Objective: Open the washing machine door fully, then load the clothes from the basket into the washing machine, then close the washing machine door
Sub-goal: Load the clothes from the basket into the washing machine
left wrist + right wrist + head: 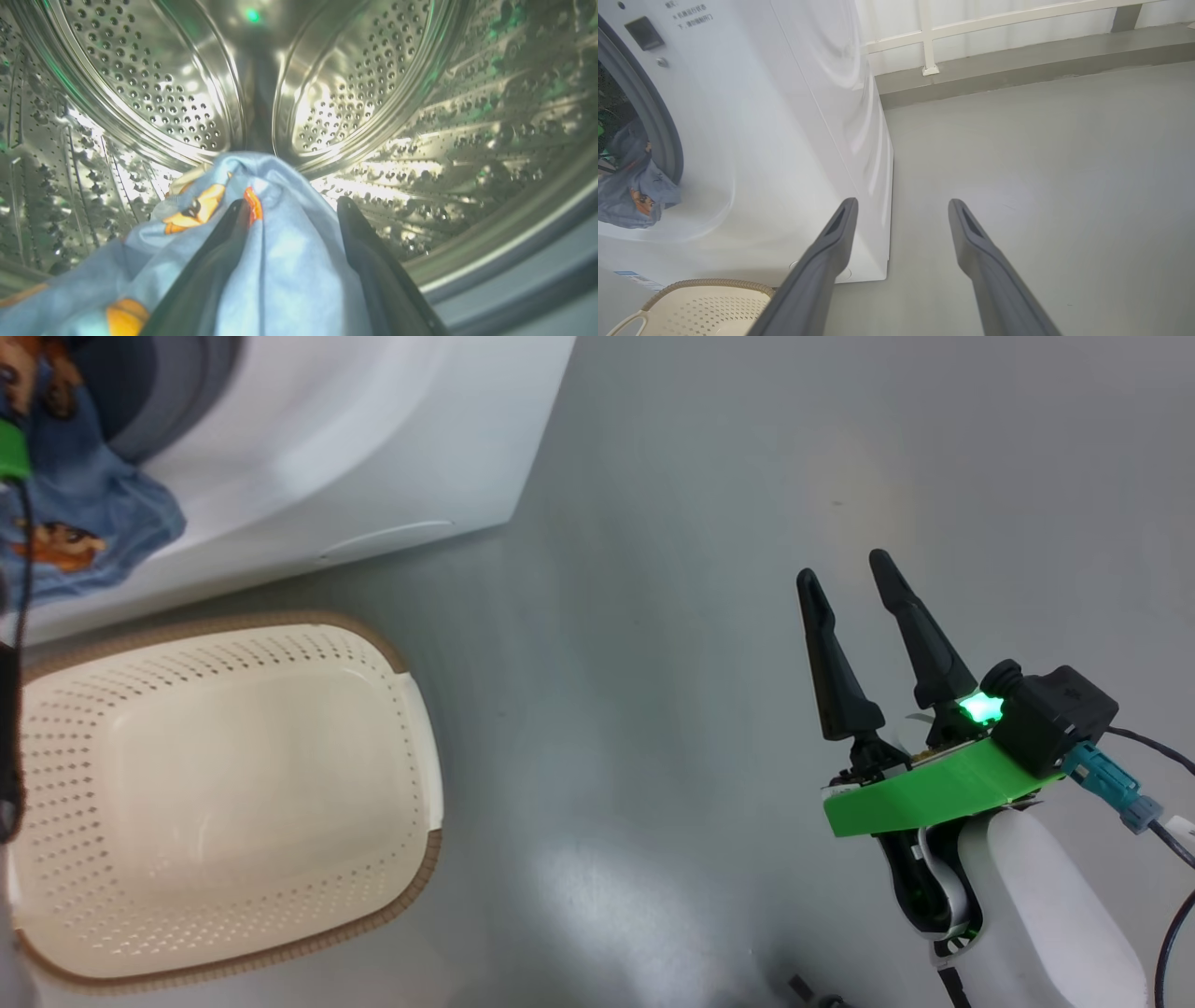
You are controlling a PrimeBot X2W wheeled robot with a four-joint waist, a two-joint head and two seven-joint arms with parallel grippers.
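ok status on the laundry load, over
left gripper in drum, jaws apart, clothes draped between. right gripper open above floor. basket looks empty. part trails out over gasket.

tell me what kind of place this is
Probably a laundry corner, perhaps on a balcony or in a utility area: a white front-loading washing machine stands on a bare grey floor, with a perforated basket beside it and a pale railing behind.

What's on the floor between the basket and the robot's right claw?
Nothing is. In the head view, the stretch from the basket to the right gripper is bare grey floor.
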